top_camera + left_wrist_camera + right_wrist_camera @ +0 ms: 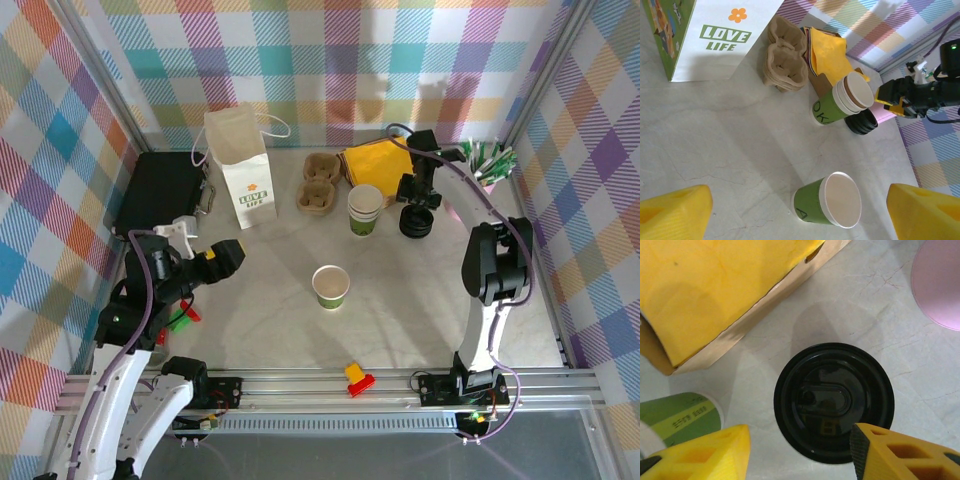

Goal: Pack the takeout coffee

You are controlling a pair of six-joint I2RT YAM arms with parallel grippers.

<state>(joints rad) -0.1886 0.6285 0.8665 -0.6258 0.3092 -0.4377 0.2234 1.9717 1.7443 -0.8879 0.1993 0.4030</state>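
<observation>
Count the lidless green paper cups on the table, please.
At least 3: one cup stands alone mid-table; the stack beside the black lids nests two or more, with others possibly hidden inside.

Bag [725, 40]: green label with "LOVE" in white capitals and "LIFE" in green below, orange flower sign above it; the label is also legible in the top view. Stacked cups [832, 107]: dark letters "OK" on the green band, the rest hidden. Lone cup [810, 202]: one dark letter, "A". Right wrist view: fine dark print on the stacked cups' green band, too small to read.
</observation>
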